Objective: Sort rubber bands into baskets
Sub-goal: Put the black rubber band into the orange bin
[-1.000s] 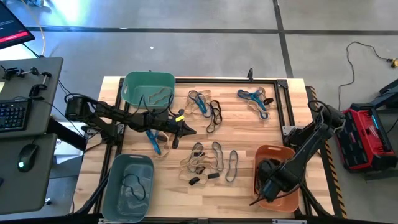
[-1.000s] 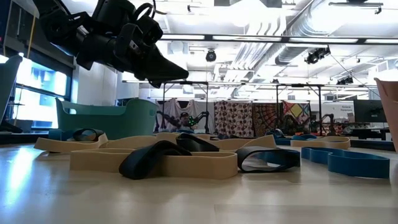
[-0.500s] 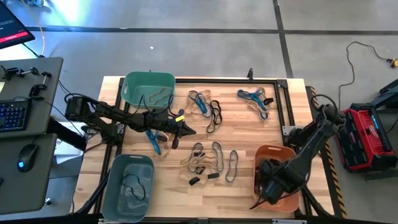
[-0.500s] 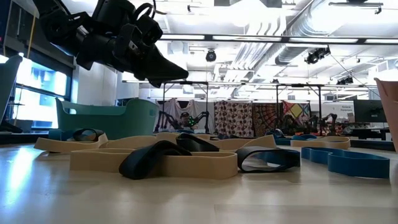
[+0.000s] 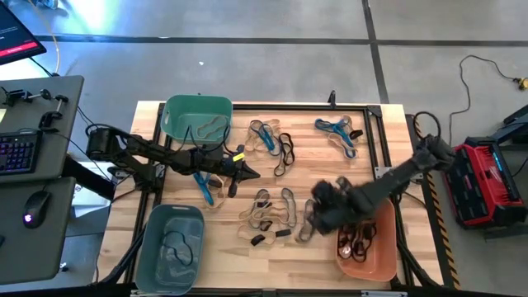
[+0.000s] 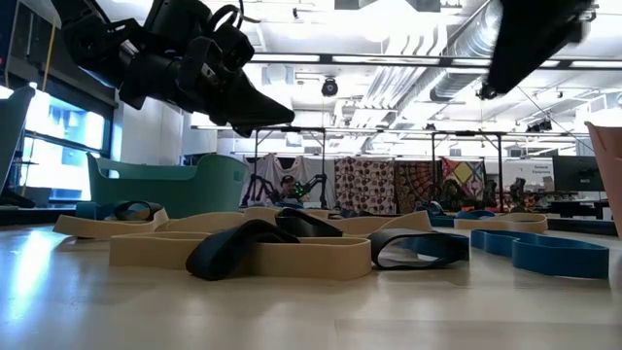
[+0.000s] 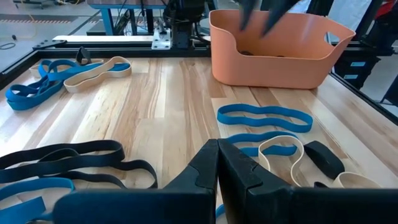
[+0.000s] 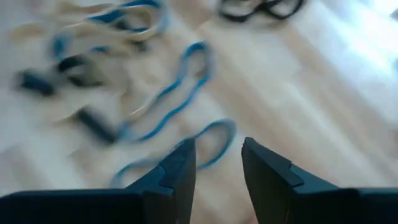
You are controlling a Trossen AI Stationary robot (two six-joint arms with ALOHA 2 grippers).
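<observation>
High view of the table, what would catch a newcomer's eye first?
The right gripper stands out, blurred in motion over the loose rubber bands mid-table, beside the orange basket, its fingers open and empty. The left gripper hangs shut, pointing toward the table's middle, near the teal-green basket at the far left corner. The grey-blue basket sits at the near left.

Even overhead light; right hand (image 5: 323, 206) motion-blurred; right wrist view smeared; low view backlit
</observation>
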